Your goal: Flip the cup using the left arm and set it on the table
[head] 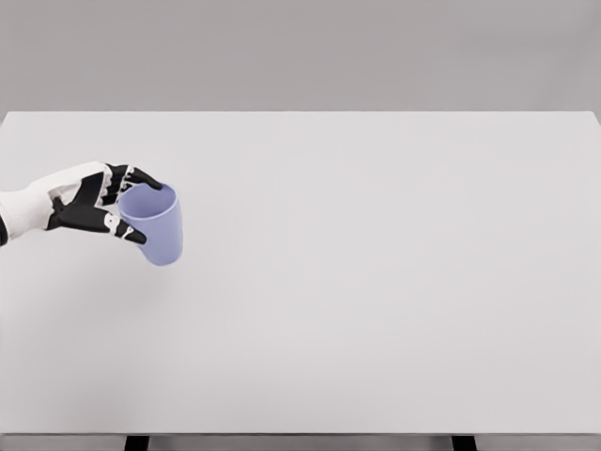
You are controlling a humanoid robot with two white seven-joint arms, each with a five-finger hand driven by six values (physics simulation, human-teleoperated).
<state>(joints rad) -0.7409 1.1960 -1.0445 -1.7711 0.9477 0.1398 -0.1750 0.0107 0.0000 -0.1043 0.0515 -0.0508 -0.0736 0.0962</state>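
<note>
A pale lavender-blue cup [160, 227] is held at the left of the white table [376, 282], with its open mouth facing up and slightly toward me and its base tilted down to the right. My left hand [127, 207] comes in from the left edge and is shut on the cup near its rim, black fingers wrapped over the top and under the side. Whether the cup's base touches the table I cannot tell. The right arm does not show.
The table's near edge runs along the bottom of the picture and its far edge meets a grey wall. Nothing else lies on the tabletop.
</note>
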